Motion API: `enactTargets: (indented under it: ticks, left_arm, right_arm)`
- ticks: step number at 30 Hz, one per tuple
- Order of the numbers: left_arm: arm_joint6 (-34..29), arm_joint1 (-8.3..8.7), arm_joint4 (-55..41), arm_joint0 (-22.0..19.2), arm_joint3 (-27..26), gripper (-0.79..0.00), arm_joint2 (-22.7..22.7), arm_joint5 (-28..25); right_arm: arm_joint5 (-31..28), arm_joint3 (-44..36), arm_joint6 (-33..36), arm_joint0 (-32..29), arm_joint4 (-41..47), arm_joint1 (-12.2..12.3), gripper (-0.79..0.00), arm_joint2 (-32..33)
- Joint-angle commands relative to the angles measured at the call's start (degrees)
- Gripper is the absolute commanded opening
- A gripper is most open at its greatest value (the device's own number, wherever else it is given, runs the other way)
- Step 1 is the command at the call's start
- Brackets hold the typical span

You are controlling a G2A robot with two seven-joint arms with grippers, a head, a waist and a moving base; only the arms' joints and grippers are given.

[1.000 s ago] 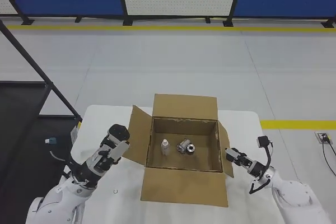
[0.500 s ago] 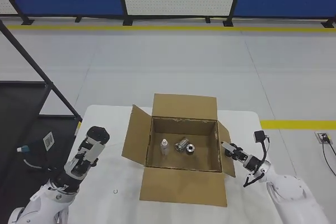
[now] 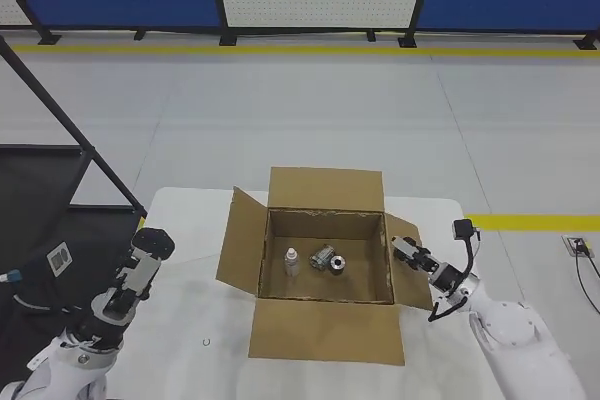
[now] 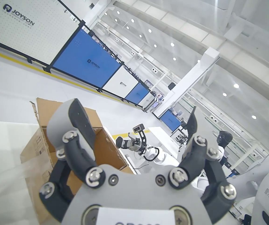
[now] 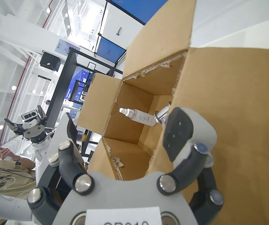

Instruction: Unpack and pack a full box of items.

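Currently we are treating the open cardboard box [image 3: 325, 190] as the work area. It is sitting in the middle of the white table [image 3: 180, 300] with all four flaps folded outward. Two items are resting on its floor: a small white spray bottle [image 3: 294, 263] toward the robot's left, and a shiny metal cylindrical part [image 3: 331, 262] just beside it, near the centre.

We are holding the right gripper [image 3: 398, 247] over the right flap, close to the right wall, with the jaws spread wide and gripping nothing. We cannot tell whether a finger is touching the cardboard. We are keeping the left gripper [image 3: 152, 243] near the table's left edge, well apart from the box, with its jaws also wide and empty.

We are judging the spray bottle [image 5: 136, 115] to be light, rigid plastic with a smooth, slippery skin. We are advising a grip across the middle of the body, not on the narrow cap. Whether it is standing or lying is unclear.

We are expecting the metal part [image 5: 161, 113] to be heavier, stiff and slick. It is likely to roll or slip, so we are recommending a firm grip across its widest section.

We are regarding the flaps as stiff but bendable, with ragged edges. The walls are limiting sideways approach, so we are favouring entry from above.
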Motion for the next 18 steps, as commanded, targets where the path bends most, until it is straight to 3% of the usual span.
enactTargets:
  ticks: [1, 9, 14, 18]
  left_arm:
    - [0.3, 0.15, -1.1, 0.4, 0.7, 0.000, -0.6, -0.4]
    - [2.5, 0.64, -3.6, 1.3, 2.6, 0.000, -3.7, -1.6]
    - [3.8, 0.89, -5.8, 2.5, 3.5, 0.000, -5.8, -2.6]
    - [3.6, 1.04, -6.9, 3.1, 3.9, 0.000, -6.5, -2.8]
  right_arm:
    - [0.8, -2.6, 0.0, 0.8, -1.5, 0.0, 0.000, -0.4]
    - [6.7, -10.4, 0.9, 4.9, -14.3, -0.8, 0.000, -7.8]
    - [11.6, -8.8, -2.4, 8.9, -22.1, -2.4, 0.000, -14.9]
    - [12.1, -8.3, -3.1, 9.5, -22.4, -2.6, 0.000, -15.6]
